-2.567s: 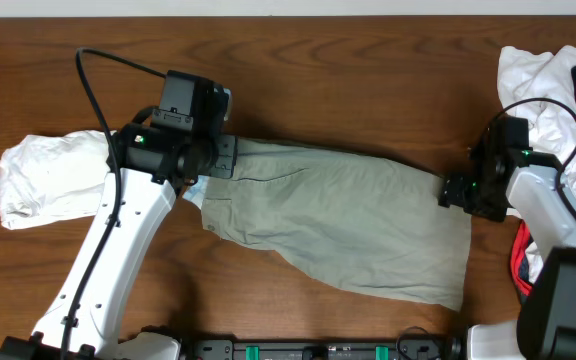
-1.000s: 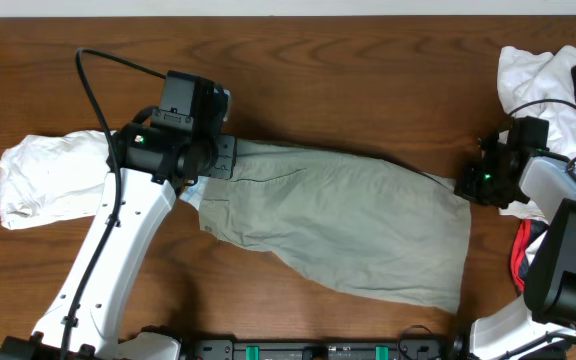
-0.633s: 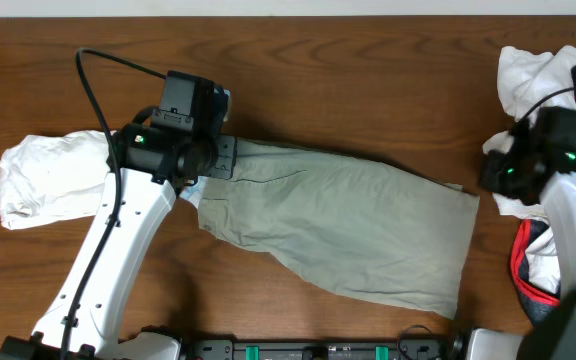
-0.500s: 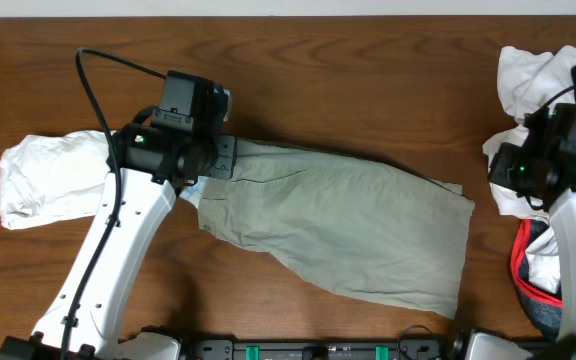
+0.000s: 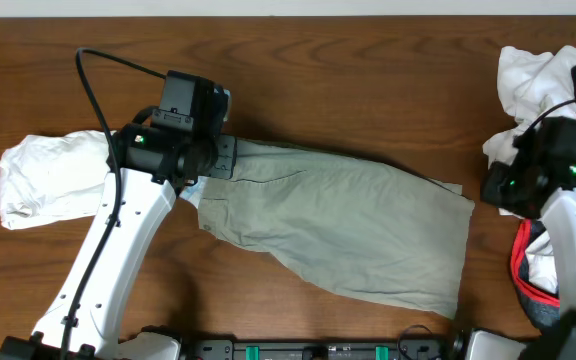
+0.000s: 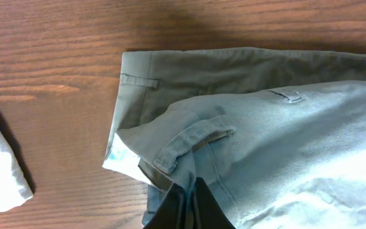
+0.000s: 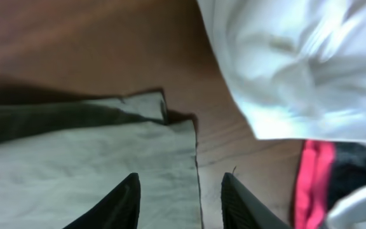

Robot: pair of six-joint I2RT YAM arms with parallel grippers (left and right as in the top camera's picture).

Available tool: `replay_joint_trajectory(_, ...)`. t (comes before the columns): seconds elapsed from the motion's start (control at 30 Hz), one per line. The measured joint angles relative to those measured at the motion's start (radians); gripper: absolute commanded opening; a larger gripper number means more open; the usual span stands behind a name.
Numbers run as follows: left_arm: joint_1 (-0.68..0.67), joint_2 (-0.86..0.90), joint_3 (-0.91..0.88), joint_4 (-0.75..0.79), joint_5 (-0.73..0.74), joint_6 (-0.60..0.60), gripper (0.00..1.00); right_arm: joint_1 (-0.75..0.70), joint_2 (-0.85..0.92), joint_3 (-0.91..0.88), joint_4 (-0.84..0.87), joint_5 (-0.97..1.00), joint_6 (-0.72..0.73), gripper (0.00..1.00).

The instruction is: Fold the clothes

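Two arms, one pair of shorts: left end held up, first fold pending

Nearest the table's (image 5: 368, 90) front edge lies one long side of the khaki shorts (image 5: 348, 225). They slope down across the middle of the table from left of centre toward the right edge, apparently with one leg over the other. At their left end the left gripper (image 6: 186, 194) is clamped on the waistband (image 6: 189, 137), with a sliver of pale blue lining (image 6: 116, 156) showing beside it. At the right end the right gripper (image 7: 180, 181) hangs just above the hem corner (image 7: 145, 102), fingers parted and nothing between them.

Judged step: the garment is stretched out and the fold itself is not yet begun. The next move would call for a pinch on the hem by the right gripper, through both layers. A carry over toward the waistband would follow, with the left end serving as an anchor. A grip on one layer only would likely drag the legs apart.

Toward the left edge a white garment (image 5: 48, 180) lies bundled, partly hidden by the left arm. Along the right edge sits a red-trimmed dark piece (image 5: 528, 285), and beyond it, at the far right corner, a heap (image 5: 533, 75) of white cloth. No basket, bin or tray is visible, and every garment seen rests on bare wood
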Motion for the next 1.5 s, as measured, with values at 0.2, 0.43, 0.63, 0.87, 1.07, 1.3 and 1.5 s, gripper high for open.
replay_joint_trajectory(0.2,0.000,0.000,0.000,0.000,0.000,0.000,0.06,0.000,0.146,-0.118,0.132,-0.002,0.012,0.42)
replay_joint_trajectory(0.43,0.000,0.000,0.000,0.000,0.000,0.000,0.06,0.000,0.230,-0.126,0.211,-0.042,0.014,0.43)
replay_joint_trajectory(0.63,0.000,0.000,0.000,-0.001,0.000,0.000,0.06,-0.002,0.245,-0.112,0.233,-0.077,0.014,0.42)
replay_joint_trajectory(0.87,0.000,0.000,0.000,-0.001,0.000,0.000,0.06,-0.003,0.250,-0.111,0.231,-0.088,0.010,0.11)
replay_joint_trajectory(1.07,0.000,0.000,0.000,-0.001,0.000,0.000,0.06,-0.004,0.257,-0.111,0.222,-0.106,0.021,0.01)
replay_joint_trajectory(1.3,0.000,-0.004,0.000,-0.001,-0.001,0.000,0.06,-0.003,0.236,-0.097,0.098,-0.166,0.018,0.01)
replay_joint_trajectory(1.5,0.000,-0.082,0.001,-0.001,-0.003,0.000,0.06,-0.003,0.046,0.122,-0.095,-0.199,-0.010,0.01)
